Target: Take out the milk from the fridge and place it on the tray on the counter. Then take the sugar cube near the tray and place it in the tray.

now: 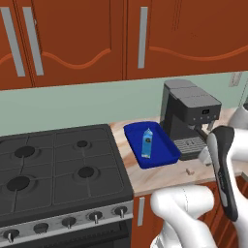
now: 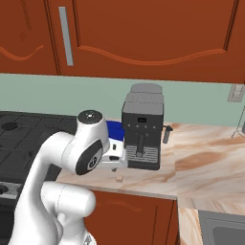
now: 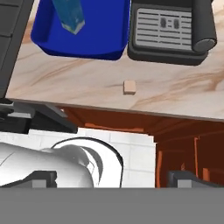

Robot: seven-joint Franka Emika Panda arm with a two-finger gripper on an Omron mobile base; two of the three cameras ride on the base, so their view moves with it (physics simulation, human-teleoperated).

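- The milk (image 1: 147, 143) is seen standing upright inside the tray (image 1: 164, 157), roughly at the tray's middle, and nothing is holding it.
- The tray is set on the worktop (image 1: 160, 177) between the black stove (image 1: 58, 169) on its left and the grey coffee machine (image 1: 189, 116) on its right, close beside both.
- The sugar cube (image 1: 189, 171) is found on the bare worktop near its front edge, outside the tray, in front of the tray's right front corner and of the coffee machine's drip grille.
- In the hand view the sugar cube (image 3: 129, 87) lies just inside the front edge of the worktop (image 3: 78, 83), below the gap between the tray (image 3: 87, 43) and the coffee machine (image 3: 168, 33).
- The claw (image 3: 112, 179) is spread wide and released, with nothing between its fingertips (image 3: 41, 178).
- The claw is held off the worktop's front edge, in front of the red-brown cabinet, apart from the sugar cube and further still from the milk (image 3: 70, 15).
- In the right base view the sugar cube (image 2: 119, 178) is seen just below the white wrist, near the worktop's front edge.
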